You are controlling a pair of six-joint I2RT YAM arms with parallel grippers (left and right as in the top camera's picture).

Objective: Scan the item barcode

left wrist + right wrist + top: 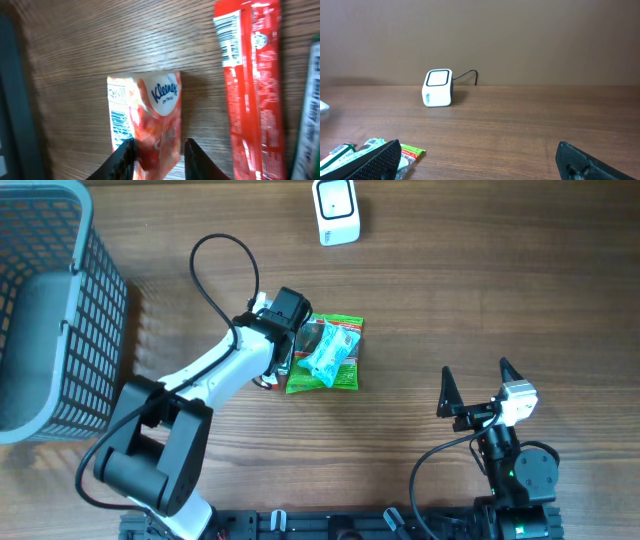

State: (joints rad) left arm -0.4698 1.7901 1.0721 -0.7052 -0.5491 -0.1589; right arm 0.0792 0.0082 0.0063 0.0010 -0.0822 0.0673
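Scan isn't happening yet: Kleenex pack [155, 115] is lying on the table [100, 55], lower centre of the left wrist view, well apart from the scanner [336, 212]. Left gripper [159, 148] is straddling it part-open; right gripper [476, 370] is idling wide open.

- The scanner [336, 210] is a small white box with a dark-rimmed window. It stands upright near the desk's far edge, about midway along it.
- The Kleenex pack [152, 120] is soft and orange-pink, with a white oval bearing the blue logo. It lies flat on the wood, with blurred blue print along its left side.
- The red packet [250, 85] is long and narrow and lies flat just beside the pack, not touching it. A barcode faces up at one end.
- The green packet [345, 377] lies flat near the desk's middle, and a pale blue packet [325, 355] lies tilted on top of it.
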